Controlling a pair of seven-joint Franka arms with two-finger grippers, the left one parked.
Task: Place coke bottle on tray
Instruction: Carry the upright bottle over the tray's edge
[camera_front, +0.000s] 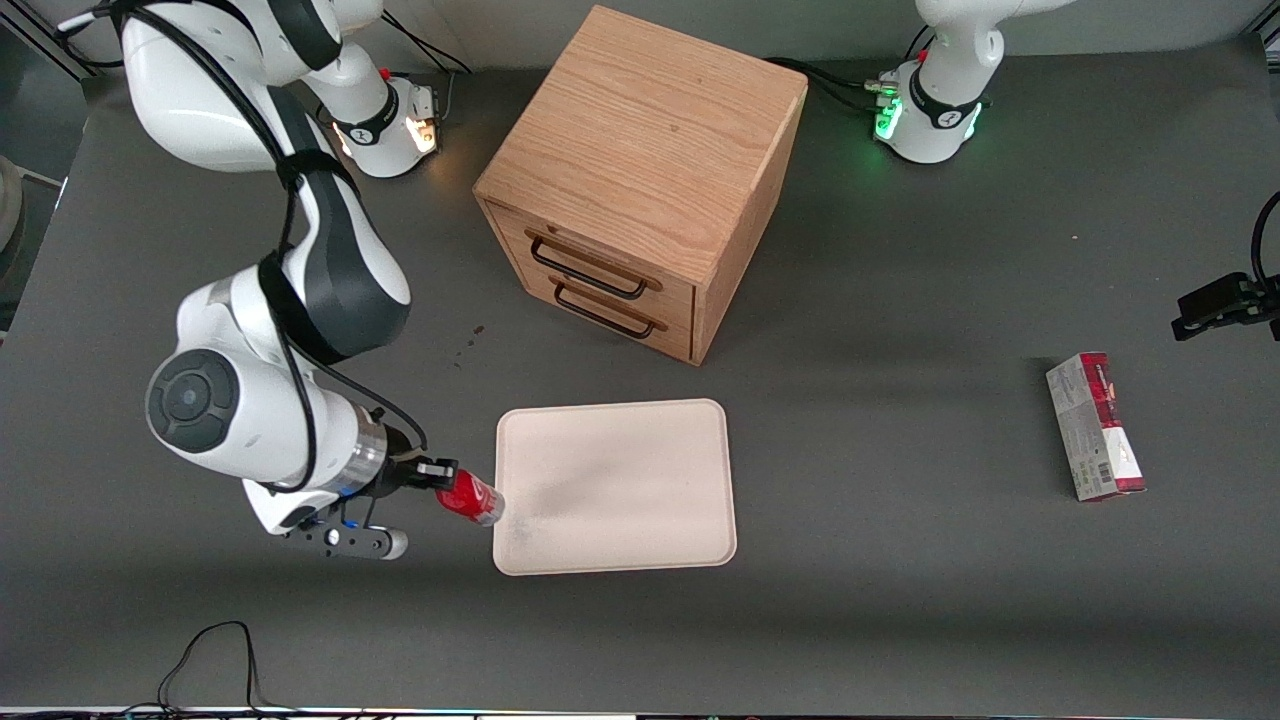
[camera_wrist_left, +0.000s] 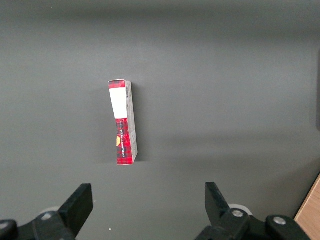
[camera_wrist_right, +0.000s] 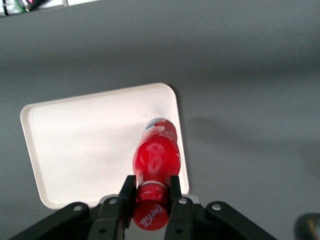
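Observation:
My right gripper (camera_front: 440, 478) is shut on the cap end of the coke bottle (camera_front: 470, 498), a small glossy red bottle held tilted, its clear base pointing toward the tray. In the wrist view the gripper (camera_wrist_right: 150, 192) clamps the bottle (camera_wrist_right: 155, 155) by the red cap. The bottle's base hangs over the rim of the cream-beige tray (camera_wrist_right: 85, 145) near a corner. The tray (camera_front: 620, 490) lies flat on the grey table, with nothing on it, right beside the gripper.
A wooden drawer cabinet (camera_front: 640, 180) with two dark handles stands farther from the front camera than the tray. A red-and-grey carton (camera_front: 1095, 428) lies toward the parked arm's end of the table; the carton (camera_wrist_left: 123, 122) also shows in the left wrist view.

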